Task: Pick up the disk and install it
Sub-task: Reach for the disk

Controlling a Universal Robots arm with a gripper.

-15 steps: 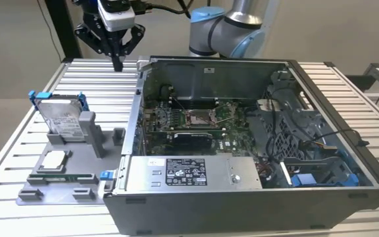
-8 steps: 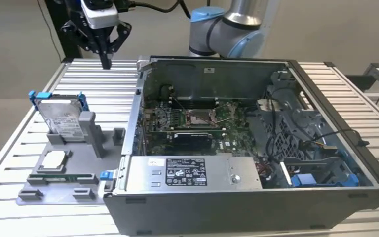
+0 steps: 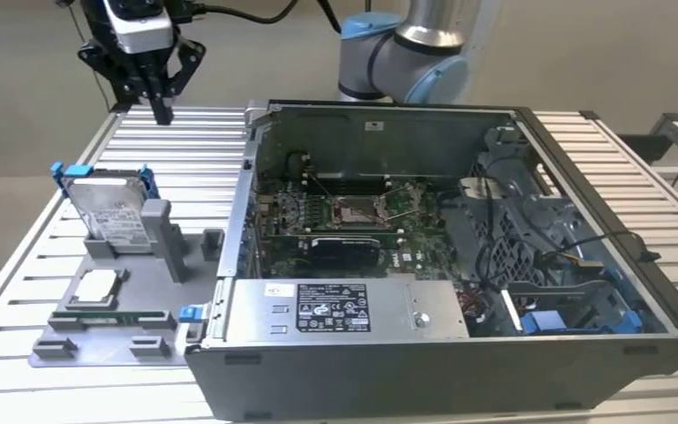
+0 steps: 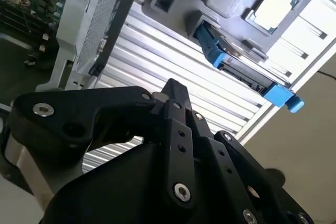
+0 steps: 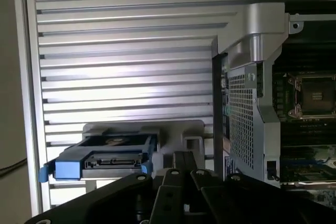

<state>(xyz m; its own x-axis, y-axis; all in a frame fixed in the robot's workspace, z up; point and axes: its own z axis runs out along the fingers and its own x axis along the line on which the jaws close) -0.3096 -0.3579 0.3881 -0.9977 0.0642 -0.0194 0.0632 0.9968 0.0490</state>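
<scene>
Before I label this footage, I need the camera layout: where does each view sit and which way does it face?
Exterior view: off the arm, raised, looking down on the table, case and disk; arm and gripper show.
First wrist view: on the wrist, looking past the gripper at disk and case.
Second wrist view: also on the wrist, past the gripper, from another angle.
All three share disk, case, gripper.

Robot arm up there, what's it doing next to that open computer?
The robot arm's black gripper hangs in the air, shut and empty, above the slatted metal table. The flat silver-grey disk in its bright blue plastic frame stands upright in a grey plastic holder, untouched, to the exterior view's left of the open grey computer case. It has not been picked up yet.
</scene>
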